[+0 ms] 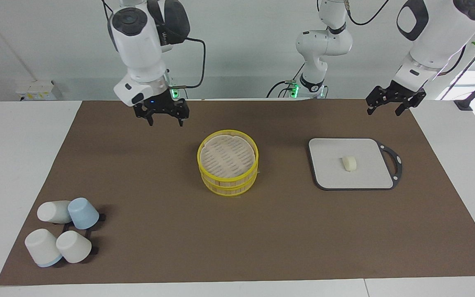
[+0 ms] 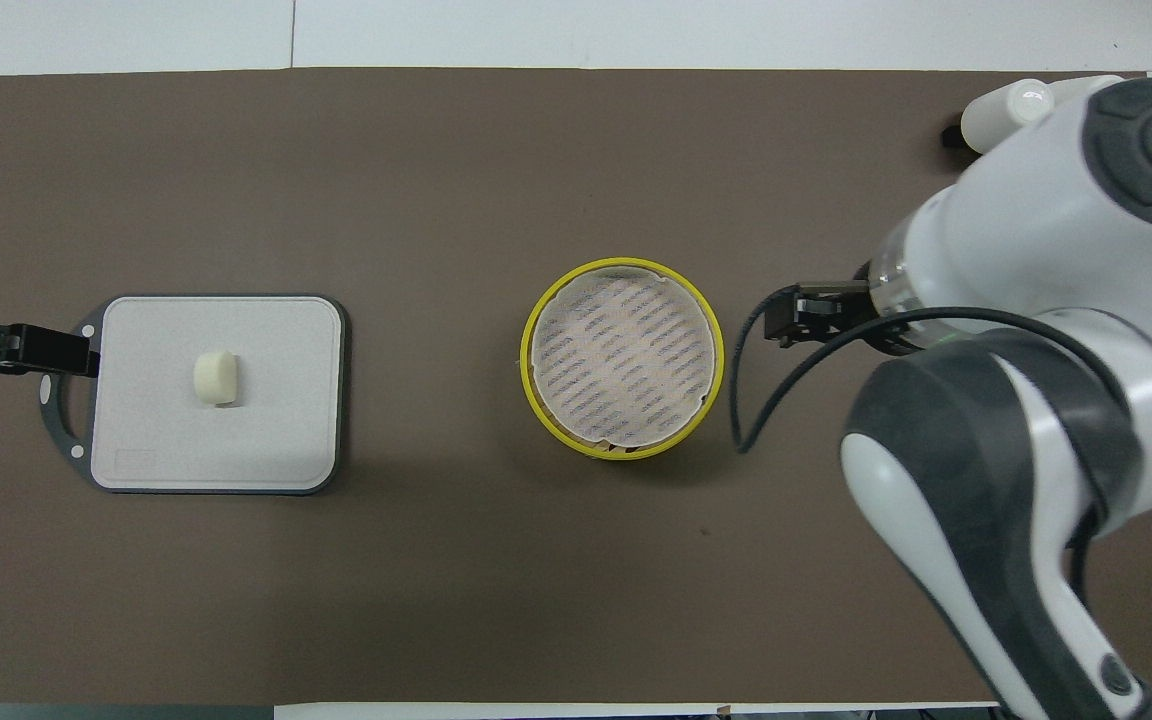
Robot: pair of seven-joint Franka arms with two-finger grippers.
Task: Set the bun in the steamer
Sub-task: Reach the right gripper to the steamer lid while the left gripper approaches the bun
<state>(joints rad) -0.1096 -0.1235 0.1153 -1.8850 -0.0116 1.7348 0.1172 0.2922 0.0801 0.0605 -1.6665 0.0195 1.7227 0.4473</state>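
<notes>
Bun: the bun (image 1: 349,163) lies on my grey board (image 1: 328,173), about in the middle of it, untouched, toward my left arm's end of the desk (image 1: 23,148).
Board: it sits flat on the brown mat (image 1: 146,222), its dark handle pointing away from the steamer.
Steamer: the steamer (image 1: 228,168) stands in the middle of the mat, two yellow-rimmed tiers stacked, no lid on, a pale liner showing inside; well apart from the board.
My left end effector: my left end effector (image 1: 386,105) hangs in the air over my left arm's end of the mat, by the board's handle. Its fingers stand wide apart and carry nothing. The bun is below it and well apart from it; from overhead the tip shows over the board's handle, beside the bun.
My right end effector: my right end effector (image 1: 164,119) hangs over the mat beside the steamer, on the side toward my right arm's end of the desk. Fingers spread wide, nothing between them. It is near the steamer but not touching it, and the bun is well apart from it, with the steamer between.
Cups: four upturned cups (image 1: 62,231), three white and one pale blue, sit clustered at the mat's corner at my right arm's end, farther from me than the steamer.
</notes>
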